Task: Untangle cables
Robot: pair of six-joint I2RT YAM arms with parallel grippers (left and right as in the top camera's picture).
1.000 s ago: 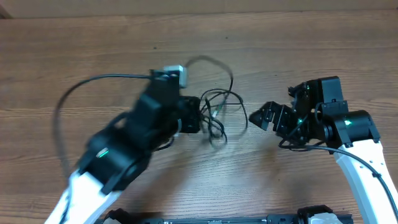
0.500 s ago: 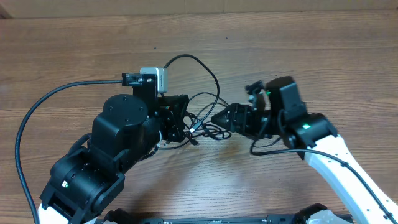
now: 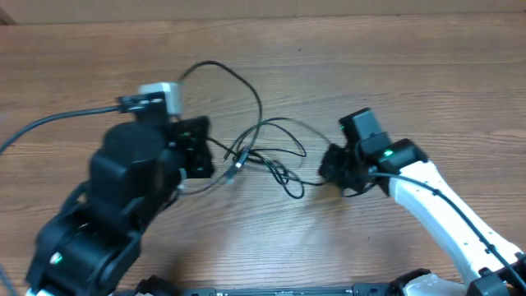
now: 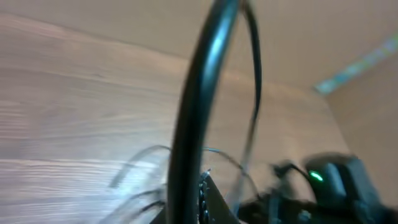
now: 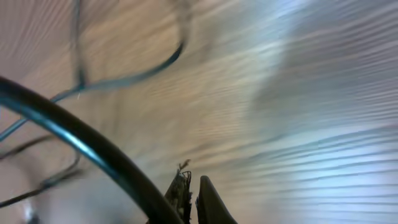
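Observation:
The cables are thin black cords lying in a loose tangle on the wooden table between the two arms. One loop arches up toward the back. My left gripper is shut at the tangle's left end, and strands run taut from it past a small silver plug. In the left wrist view a blurred black cable rises right beside the left gripper. My right gripper is shut at the tangle's right end, where a strand leads into it. In the right wrist view a cable runs along the right gripper.
The left arm's thick black wire curves off to the left edge. A white block sits on the left wrist. The right arm's white link runs to the lower right corner.
The right gripper went into the tangle open, shut there, and drew back to the right. The left arm moved left. The cables are now stretched wider between the two grippers.

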